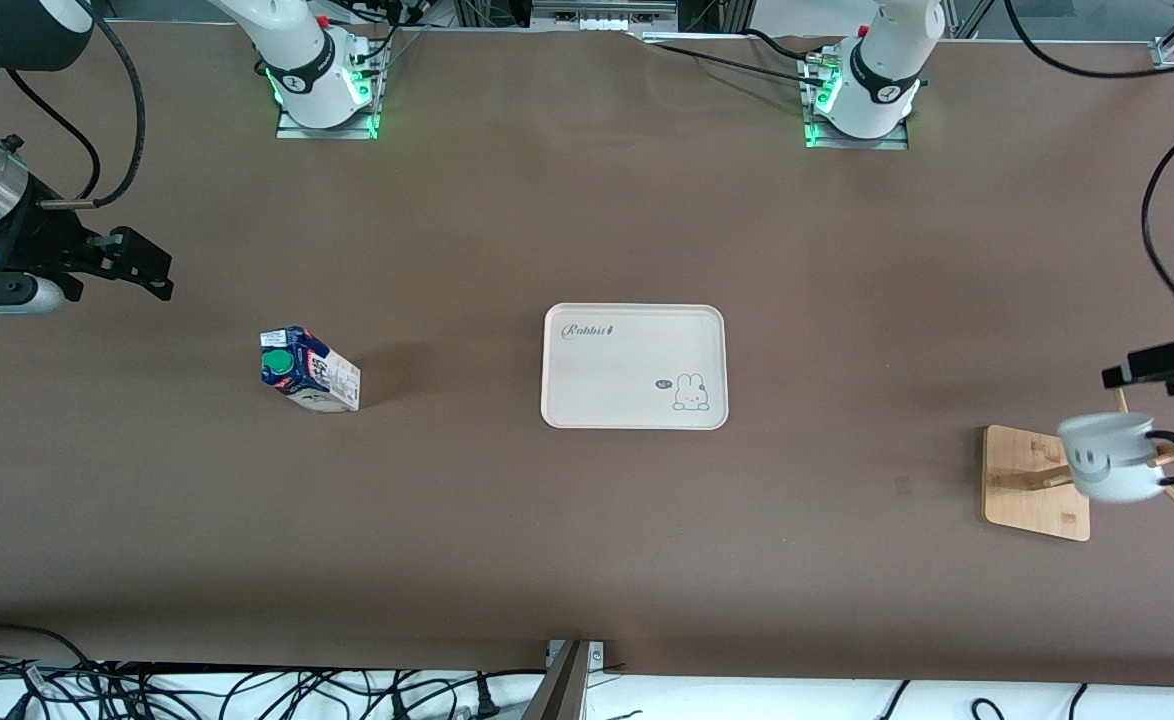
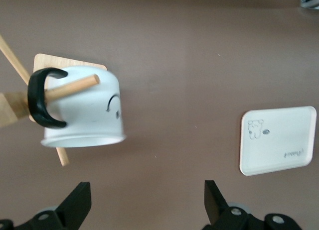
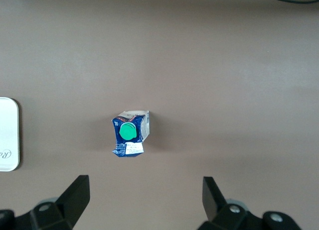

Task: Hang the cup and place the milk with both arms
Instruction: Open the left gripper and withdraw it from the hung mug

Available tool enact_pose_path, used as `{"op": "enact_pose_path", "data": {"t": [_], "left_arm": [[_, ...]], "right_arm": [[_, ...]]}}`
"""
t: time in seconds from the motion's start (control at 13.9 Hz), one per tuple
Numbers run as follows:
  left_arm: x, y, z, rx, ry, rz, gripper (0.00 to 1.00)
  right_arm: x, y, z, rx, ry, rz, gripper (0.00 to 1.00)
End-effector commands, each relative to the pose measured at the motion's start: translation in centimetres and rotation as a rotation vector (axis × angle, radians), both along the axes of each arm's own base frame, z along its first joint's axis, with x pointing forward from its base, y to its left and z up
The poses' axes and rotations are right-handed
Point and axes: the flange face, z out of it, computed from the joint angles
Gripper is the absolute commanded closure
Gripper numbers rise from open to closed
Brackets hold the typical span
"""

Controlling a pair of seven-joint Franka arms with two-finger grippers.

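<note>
Cup hung on the rack, milk carton standing alone on the brown desk (image 1: 507,540).

The front and left wrist views show the wooden peg (image 2: 70,87) through the small white smiley mug's (image 1: 1109,457) black handle. Left gripper (image 2: 144,210) is at the frame's right edge over the wooden rack (image 1: 1035,482), right gripper (image 3: 144,207) at the upper left above the blue-topped, green-capped milk carton (image 1: 309,369); both jaws released. The white rabbit tray (image 1: 634,366) sits mid-frame, bare.

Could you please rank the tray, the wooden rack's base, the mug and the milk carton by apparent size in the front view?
1. Tray
2. Rack base
3. Mug and milk carton: look alike.
</note>
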Motion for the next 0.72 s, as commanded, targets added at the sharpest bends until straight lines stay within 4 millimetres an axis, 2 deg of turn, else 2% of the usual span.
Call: {"op": "enact_pose_path", "data": {"t": [0.0,0.22,0.65], "left_arm": [[-2.8,-3.0,4.7,0.066,0.013,-0.014,0.0],[-3.7,-6.2,6.6,0.166,0.011,-0.064,0.0],[-4.3,-6.5,6.9,0.186,0.04,-0.075,0.0]], "right_arm": [[0.0,0.1,0.6,-0.015,0.003,0.002,0.0],[0.0,0.1,0.6,-0.015,0.003,0.003,0.0],[0.2,0.2,0.6,-0.005,-0.008,0.0,0.0]]}}
